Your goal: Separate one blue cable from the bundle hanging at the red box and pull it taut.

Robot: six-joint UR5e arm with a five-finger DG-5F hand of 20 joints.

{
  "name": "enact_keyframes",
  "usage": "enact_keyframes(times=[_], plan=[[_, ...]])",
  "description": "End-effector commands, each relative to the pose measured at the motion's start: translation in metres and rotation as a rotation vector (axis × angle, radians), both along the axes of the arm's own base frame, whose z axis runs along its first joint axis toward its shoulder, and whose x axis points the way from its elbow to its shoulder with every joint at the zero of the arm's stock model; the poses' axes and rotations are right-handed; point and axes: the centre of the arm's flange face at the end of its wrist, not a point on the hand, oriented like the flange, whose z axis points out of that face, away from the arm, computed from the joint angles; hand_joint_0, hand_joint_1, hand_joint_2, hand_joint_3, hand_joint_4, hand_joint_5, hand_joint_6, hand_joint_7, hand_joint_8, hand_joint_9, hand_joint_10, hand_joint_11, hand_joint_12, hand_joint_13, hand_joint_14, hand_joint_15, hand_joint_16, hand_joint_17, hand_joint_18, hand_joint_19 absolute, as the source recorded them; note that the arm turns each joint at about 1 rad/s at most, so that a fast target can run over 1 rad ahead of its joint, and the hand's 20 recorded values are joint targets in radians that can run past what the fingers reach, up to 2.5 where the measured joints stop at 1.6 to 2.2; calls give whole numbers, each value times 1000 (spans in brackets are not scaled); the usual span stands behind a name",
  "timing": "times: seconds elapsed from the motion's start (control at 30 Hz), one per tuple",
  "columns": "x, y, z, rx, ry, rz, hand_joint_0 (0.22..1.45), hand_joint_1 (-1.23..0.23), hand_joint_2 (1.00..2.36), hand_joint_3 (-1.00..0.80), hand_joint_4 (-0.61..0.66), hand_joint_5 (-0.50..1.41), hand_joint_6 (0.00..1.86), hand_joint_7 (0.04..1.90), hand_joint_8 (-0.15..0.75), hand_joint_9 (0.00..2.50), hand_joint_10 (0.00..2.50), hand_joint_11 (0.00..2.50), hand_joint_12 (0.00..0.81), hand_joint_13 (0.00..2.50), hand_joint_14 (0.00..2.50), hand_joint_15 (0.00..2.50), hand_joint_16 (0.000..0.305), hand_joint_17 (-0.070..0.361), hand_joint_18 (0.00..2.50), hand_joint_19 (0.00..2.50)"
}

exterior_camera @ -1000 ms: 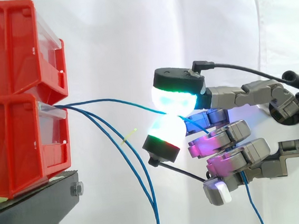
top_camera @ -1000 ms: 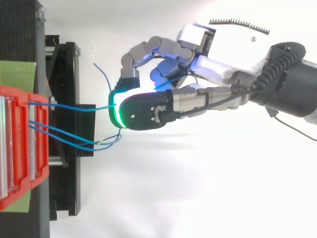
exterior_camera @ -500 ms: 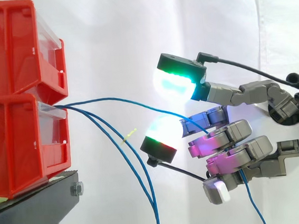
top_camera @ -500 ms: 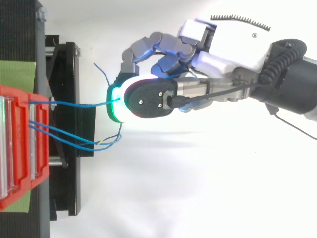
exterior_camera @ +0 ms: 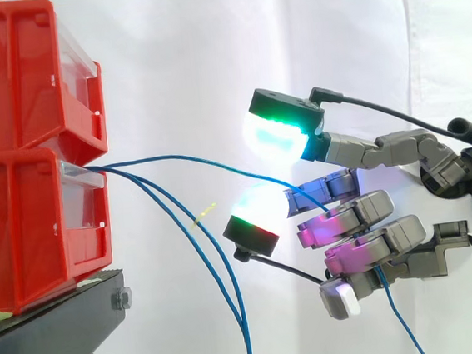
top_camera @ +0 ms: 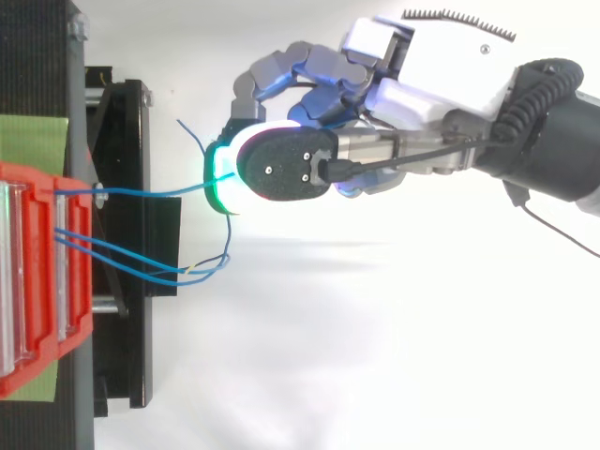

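Three thin blue cables come out of the lower red box [exterior_camera: 30, 205]. One blue cable [exterior_camera: 201, 158] arcs away from the others toward my hand [exterior_camera: 365, 215] and slips in behind its curled lower fingers, trailing out below them. The two glowing green-white fingertips [exterior_camera: 278, 131] above and below the cable stand apart, neither touching it. The other two cables [exterior_camera: 201, 247] hang down together beside the box. From above, the separated cable [top_camera: 150, 192] runs from the box front to under the pad of my hand [top_camera: 422, 84].
A second red box [exterior_camera: 17, 72] is stacked on the lower one, both on a black stand [exterior_camera: 51, 337]. A small yellow tag [exterior_camera: 204, 215] sits on the hanging cables. A loose cable end [top_camera: 192, 141] curls up near the stand. White curtain behind.
The two glowing pads that pinched the cable a second ago have spread apart; the upper one rose. The cable hangs about as high as before and still runs into the curled fingers.
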Motion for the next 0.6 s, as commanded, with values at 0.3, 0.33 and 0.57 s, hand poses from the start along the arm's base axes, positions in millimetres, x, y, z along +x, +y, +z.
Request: enact_keyframes(times=[0.3,0.33,0.57], plan=[[-1,-15,0,1,-1,-17,583,-518,1003,-464,122,-180,901,1046,239,912,1701,1369,293,1254,1117,1349,49,111,932,1026],[-1,-15,0,1,-1,-17,584,-520,1004,-457,124,-180,901,1052,245,914,1704,1362,300,1253,1115,1363,49,110,930,1026],[-1,-19,2,-5,-3,-26,600,-553,1011,-375,109,-178,908,1075,244,915,1696,1375,284,1260,1085,1370,49,109,928,1021]])
